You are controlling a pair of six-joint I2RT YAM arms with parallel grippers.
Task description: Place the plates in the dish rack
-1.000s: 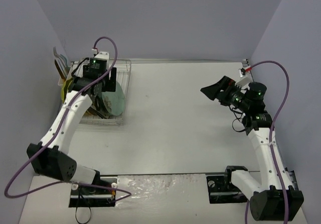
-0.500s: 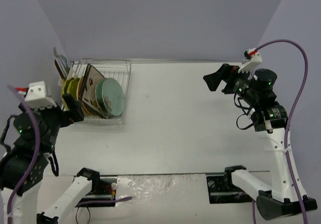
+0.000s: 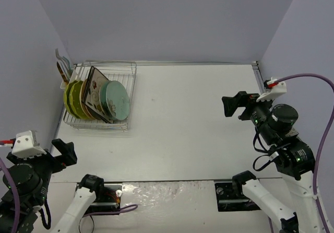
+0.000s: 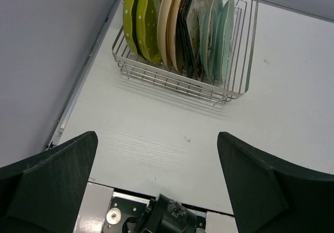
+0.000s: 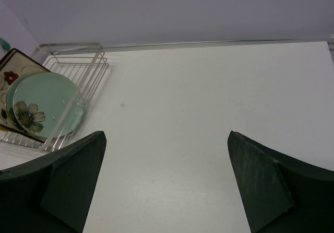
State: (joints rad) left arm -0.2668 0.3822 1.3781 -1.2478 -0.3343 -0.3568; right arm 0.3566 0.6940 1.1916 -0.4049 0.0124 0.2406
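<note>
Left hand point(image 3: 65, 152) hangs wide open and empty above the near left corner; I see my right hand point(image 3: 232, 105) spread just as wide, holding nothing, on the right. All the plates point(image 4: 177, 24) stand on edge in the rack point(image 4: 172, 79) at the far left of the bench point(image 3: 182, 113).

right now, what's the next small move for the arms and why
Probably none beyond parking both arms. The plates (lime-green, cream, dark-rimmed square and teal) all stand on edge in the dish rack, and no plate shows on the table. The left gripper and right gripper are open, empty and well away from the rack, so the loading looks done.
</note>
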